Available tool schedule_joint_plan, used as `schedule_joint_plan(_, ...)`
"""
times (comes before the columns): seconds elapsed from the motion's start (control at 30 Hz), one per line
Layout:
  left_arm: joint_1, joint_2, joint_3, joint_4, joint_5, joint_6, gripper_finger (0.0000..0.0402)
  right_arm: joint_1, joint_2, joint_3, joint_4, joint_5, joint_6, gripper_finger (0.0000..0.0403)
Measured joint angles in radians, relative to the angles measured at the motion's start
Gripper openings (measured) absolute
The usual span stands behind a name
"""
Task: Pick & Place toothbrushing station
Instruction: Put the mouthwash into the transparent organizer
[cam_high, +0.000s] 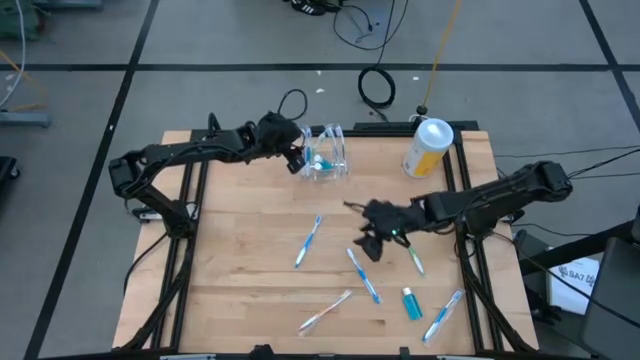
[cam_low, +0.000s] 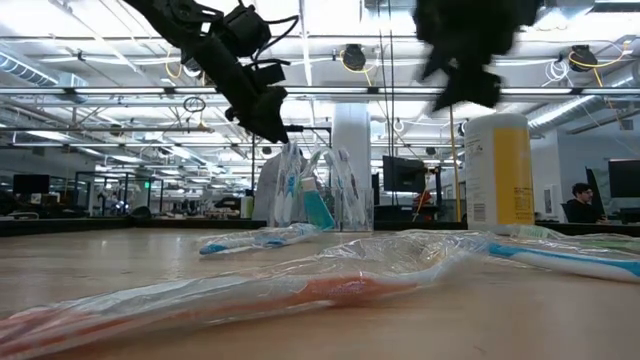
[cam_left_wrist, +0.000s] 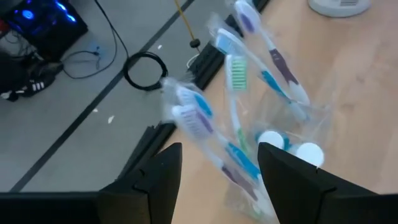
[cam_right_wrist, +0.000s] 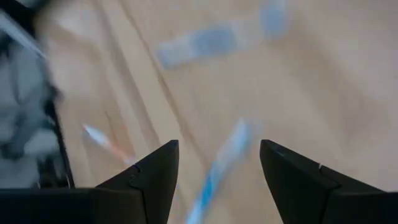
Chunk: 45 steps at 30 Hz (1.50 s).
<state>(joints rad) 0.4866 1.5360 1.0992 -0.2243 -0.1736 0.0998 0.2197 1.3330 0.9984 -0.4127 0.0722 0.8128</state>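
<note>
A: Clear plastic holder stood at the table's far edge; the left gripper, open, hovered beside it.

B: The right gripper (also open) hung over loose toothbrushes; it might scatter them.

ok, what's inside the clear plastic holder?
The clear plastic cup-like holder contains several wrapped toothbrushes, bristles up, and two white round caps at its bottom. Whatever lies beneath the wrappers is hidden.

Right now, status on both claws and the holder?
Left claw open beside clear holder, nothing held. Right claw open above loose toothbrushes. Holder upright, brushes inside.
</note>
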Motion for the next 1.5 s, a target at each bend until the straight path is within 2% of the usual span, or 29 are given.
schedule_joint_plan(0.13,-0.001,0.0,0.0,0.016,-0.003,0.009,0.0218,0.083,0.01,-0.014,-0.174,-0.089,0.307,0.0217)
schedule_joint_plan(0.37,0.0,0.0,0.0,0.066,-0.005,0.011,0.0218,0.228,0.012,-0.027,-0.226,-0.179,0.81,0.0217)
schedule_joint_plan(0.57,0.006,0.0,0.0,0.1,-0.012,0.034,0.0218,0.317,0.033,-0.039,-0.324,-0.238,1.036,0.0217)
schedule_joint_plan(0.7,0.007,0.0,0.0,0.105,-0.013,0.034,0.0218,0.359,0.06,-0.092,-0.26,-0.285,1.064,0.0217)
schedule_joint_plan(0.87,0.007,0.0,0.0,0.106,-0.012,0.029,0.0218,0.366,0.063,-0.188,-0.128,-0.283,1.083,0.0217)
schedule_joint_plan(1.07,0.007,0.0,0.0,0.097,-0.012,0.026,0.0218,0.365,0.061,-0.292,0.013,-0.28,1.035,0.0217)
schedule_joint_plan(1.3,0.007,0.0,0.0,0.094,-0.012,0.022,0.0218,0.37,0.061,-0.352,0.123,-0.28,1.029,0.0216)
schedule_joint_plan(1.5,0.007,0.0,0.0,0.094,-0.012,0.022,0.0218,0.408,0.061,-0.352,0.122,-0.281,1.018,0.0177)
